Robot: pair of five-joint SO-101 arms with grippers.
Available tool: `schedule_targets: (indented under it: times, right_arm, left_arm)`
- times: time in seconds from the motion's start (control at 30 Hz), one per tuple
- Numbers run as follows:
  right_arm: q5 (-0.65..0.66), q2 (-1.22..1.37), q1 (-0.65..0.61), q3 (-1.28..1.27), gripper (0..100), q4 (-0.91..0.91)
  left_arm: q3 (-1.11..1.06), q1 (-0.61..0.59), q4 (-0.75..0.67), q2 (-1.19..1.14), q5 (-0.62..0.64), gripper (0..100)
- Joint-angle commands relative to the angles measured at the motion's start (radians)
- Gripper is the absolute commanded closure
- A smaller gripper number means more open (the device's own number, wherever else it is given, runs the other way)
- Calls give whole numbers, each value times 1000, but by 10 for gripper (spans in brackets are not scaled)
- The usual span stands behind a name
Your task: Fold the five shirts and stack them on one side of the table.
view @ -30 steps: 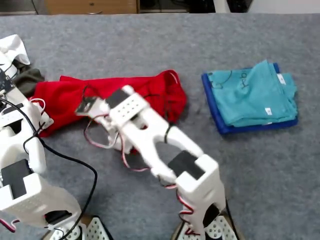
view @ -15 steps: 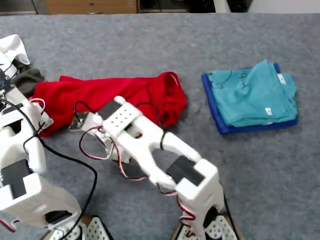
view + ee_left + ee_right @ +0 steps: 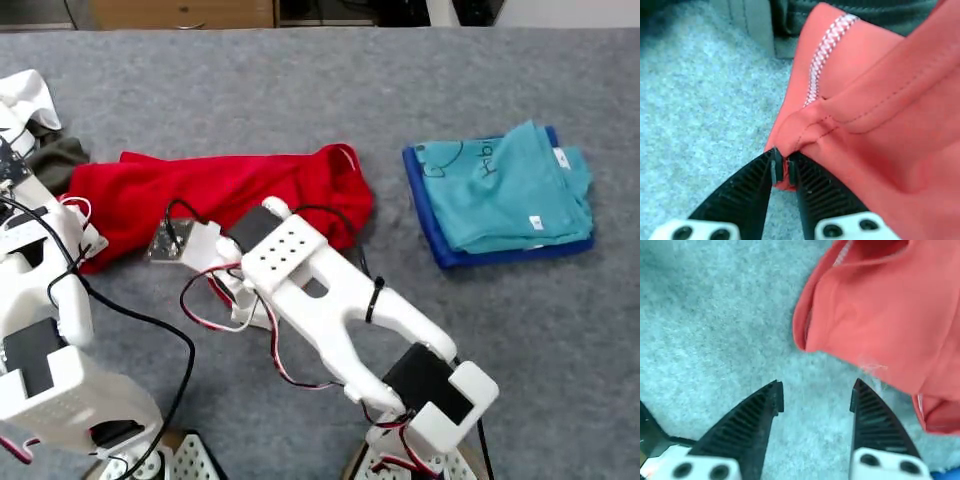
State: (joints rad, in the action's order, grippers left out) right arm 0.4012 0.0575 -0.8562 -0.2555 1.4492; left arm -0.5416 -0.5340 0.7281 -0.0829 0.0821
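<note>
The red shirt [image 3: 230, 190] lies stretched out at the middle left of the high view. The left gripper [image 3: 782, 161] is pinched tight on its edge. The right gripper [image 3: 817, 385] is wide open and holds nothing, over the grey table [image 3: 300, 90] just beside the shirt. At the right sits a folded pile [image 3: 505, 190], teal on what looks like blue.

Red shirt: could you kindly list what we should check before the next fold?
1. Hem grip by left hand on red shirt: ok, shut on the edge.
2. Second grip by right hand: not ok, open over the table beside the cloth.
3. Flatness of red shirt: not ok, bunched.
4. Stack out of the way: ok, teal shirt on blue shirt, apart from both arms.
</note>
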Motion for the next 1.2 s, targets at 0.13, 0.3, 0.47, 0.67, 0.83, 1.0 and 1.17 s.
schedule_targets:
  times: [0.13, 0.3, 0.47, 0.67, 0.83, 1.0, 1.17]
  right_arm:
    - [61, 1, -45, -108, 771, -146]
    - [104, 8, -41, -186, 771, -249]
    - [110, 8, -41, -271, 771, -394]
    - [109, 8, -41, -286, 781, -442]
    - [109, 8, -2, -282, 928, -442]
    - [110, 8, 64, -282, 949, -442]
    - [110, 8, 90, -280, 950, -442]
  left_arm:
    - [12, -2, -15, 25, 2, 981]
    - [12, -2, -15, 25, 2, 981]
    - [12, -2, -15, 25, 2, 981]
    - [12, -2, -15, 25, 2, 981]
    - [12, -2, -15, 25, 2, 981]
    - [12, -2, -15, 25, 2, 981]
    - [12, -2, -15, 25, 2, 981]
